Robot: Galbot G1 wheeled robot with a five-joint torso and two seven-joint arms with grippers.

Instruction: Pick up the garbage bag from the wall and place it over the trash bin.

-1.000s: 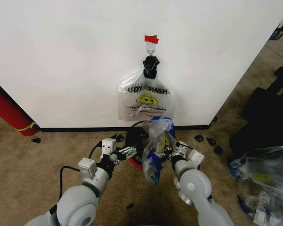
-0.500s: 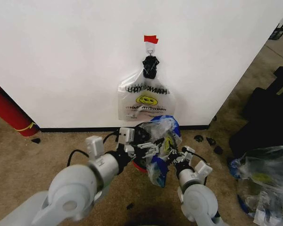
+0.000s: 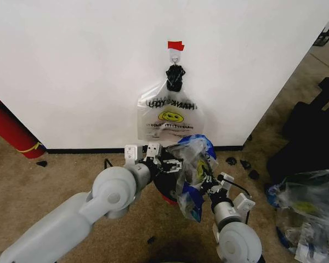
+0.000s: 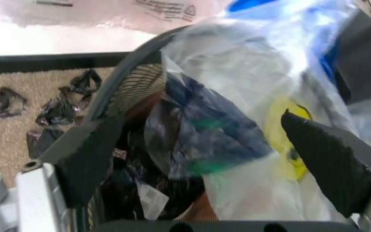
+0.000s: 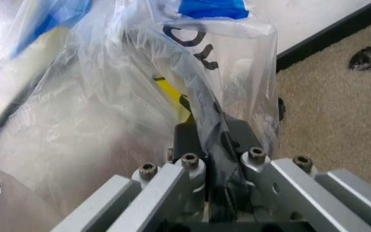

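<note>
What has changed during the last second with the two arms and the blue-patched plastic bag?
The left gripper reached forward to the see-through blue-patched garbage bag above the black mesh trash bin, open. The right gripper kept holding the bag. The whitish smiley bag stayed on the wall.

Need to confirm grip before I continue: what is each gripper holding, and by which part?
Right gripper is shut on a bunched fold of the garbage bag. Left gripper is open around the bag, holding nothing.

Both arms reach forward, left gripper (image 3: 165,163) with fingers spread, right gripper (image 3: 206,179) fingers clamped together.
</note>
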